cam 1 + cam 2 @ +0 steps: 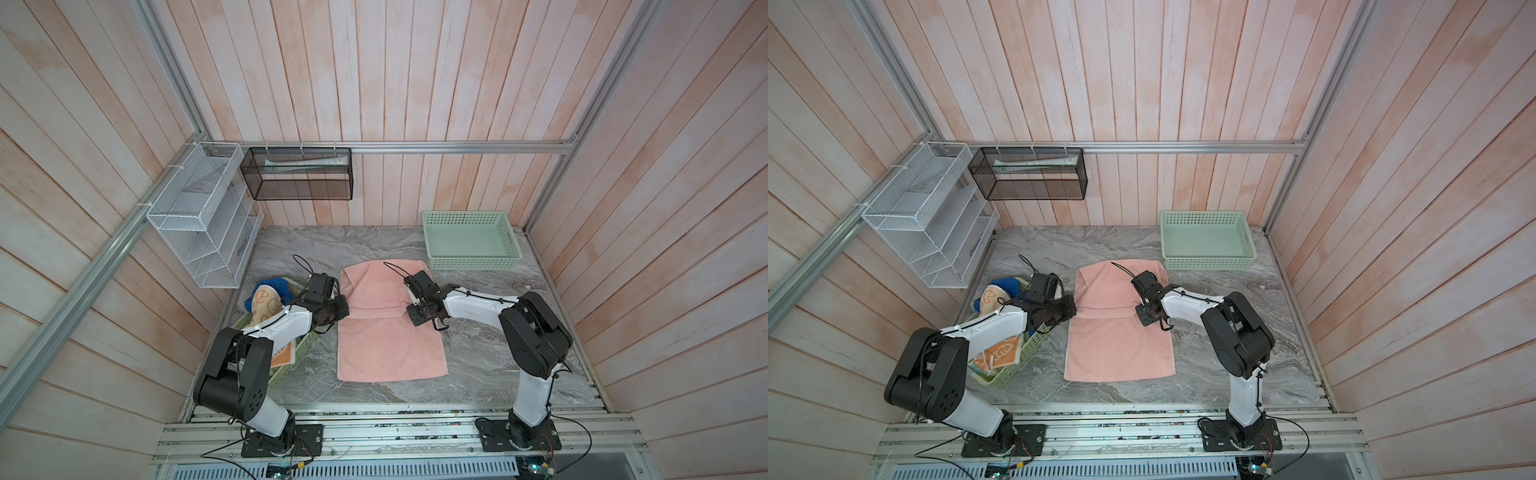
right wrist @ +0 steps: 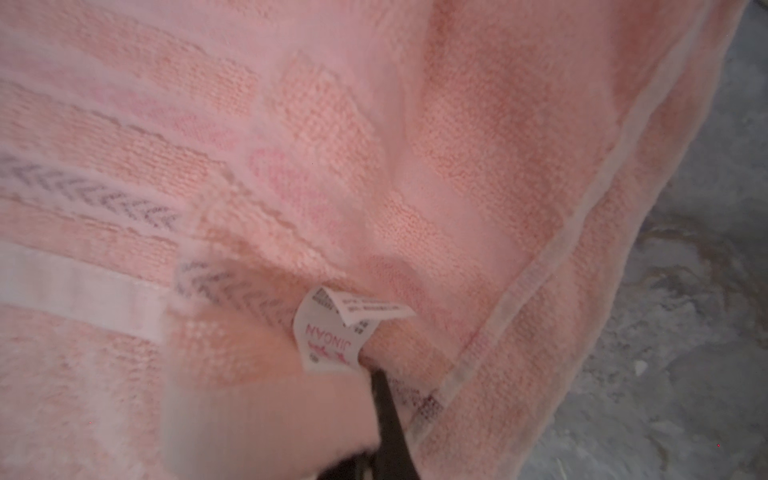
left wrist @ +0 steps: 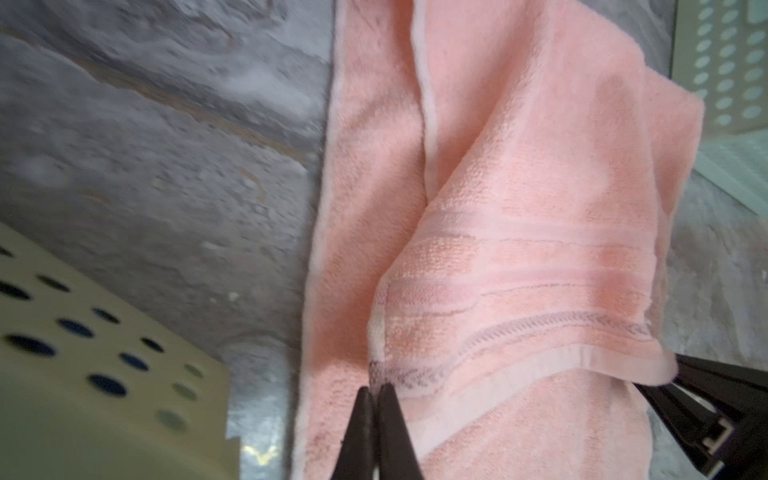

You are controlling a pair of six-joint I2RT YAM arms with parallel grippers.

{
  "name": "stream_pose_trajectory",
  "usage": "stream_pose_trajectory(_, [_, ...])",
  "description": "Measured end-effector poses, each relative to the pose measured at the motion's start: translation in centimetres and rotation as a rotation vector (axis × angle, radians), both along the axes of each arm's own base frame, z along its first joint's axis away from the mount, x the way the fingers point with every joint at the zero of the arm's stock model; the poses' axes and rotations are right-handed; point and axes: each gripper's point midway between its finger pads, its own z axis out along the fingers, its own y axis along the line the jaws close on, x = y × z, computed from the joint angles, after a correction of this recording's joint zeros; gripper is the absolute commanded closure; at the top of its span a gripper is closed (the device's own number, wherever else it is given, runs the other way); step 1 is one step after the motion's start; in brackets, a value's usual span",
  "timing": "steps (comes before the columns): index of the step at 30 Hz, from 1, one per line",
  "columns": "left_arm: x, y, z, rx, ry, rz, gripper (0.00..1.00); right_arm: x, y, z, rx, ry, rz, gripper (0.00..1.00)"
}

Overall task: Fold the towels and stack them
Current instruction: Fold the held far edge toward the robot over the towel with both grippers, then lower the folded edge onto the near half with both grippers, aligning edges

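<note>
Pink towel (image 1: 390,332) (image 1: 1119,332) at the centre of the grey marble tabletop (image 1: 498,340), shown in both top views. Its long axis runs from the front edge, where the arm bases stand, toward the back wall, and its short edges lie across that line. The far part is doubled back over the near part, so that the banded hem (image 1: 374,314) crosses the cloth about midway and faces the front. The left gripper (image 3: 376,395) meets the left end of this hem. In the left wrist view its two dark fingers are pressed together on the hem's corner, with cloth pinched between them. The right gripper (image 2: 382,386) meets the right end of the hem. In the right wrist view one dark finger (image 2: 388,419) shows at the corner beside a white sewn label (image 2: 332,332), with the cloth wrapped about it; the jaws are closed on that corner. A blue towel (image 1: 272,287) and an orange patterned towel (image 1: 1003,353) lie bunched in the pale green basket (image 1: 303,345) under the left arm. A second pale green basket (image 1: 471,241) stands in the far right corner, just beyond the pink towel.
</note>
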Motion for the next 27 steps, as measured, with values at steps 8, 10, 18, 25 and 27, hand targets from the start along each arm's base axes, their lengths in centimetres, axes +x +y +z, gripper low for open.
stream_pose_trajectory(8, [3.1, 0.9, 2.2, 0.026, -0.056, -0.015, 1.00, 2.7, 1.6, 1.5, -0.033, -0.031, 0.035, 1.00])
stream_pose_trajectory(10, [3.5, 0.8, 3.5, 0.021, -0.080, -0.022, 1.00, 3.5, 1.6, 2.9, -0.059, -0.059, 0.045, 1.00])
stream_pose_trajectory(18, [4.2, 0.3, 12.4, -0.037, -0.241, -0.039, 1.00, 6.7, 0.6, 10.6, -0.133, -0.205, 0.071, 1.00])
stream_pose_trajectory(25, [0.4, 0.2, 10.2, -0.101, -0.173, -0.035, 1.00, 3.7, -2.1, 10.6, -0.192, -0.178, 0.088, 1.00])
stream_pose_trajectory(27, [-1.8, 0.4, 6.5, -0.105, -0.075, -0.028, 1.00, 1.6, -3.2, 8.9, -0.220, -0.134, 0.104, 1.00])
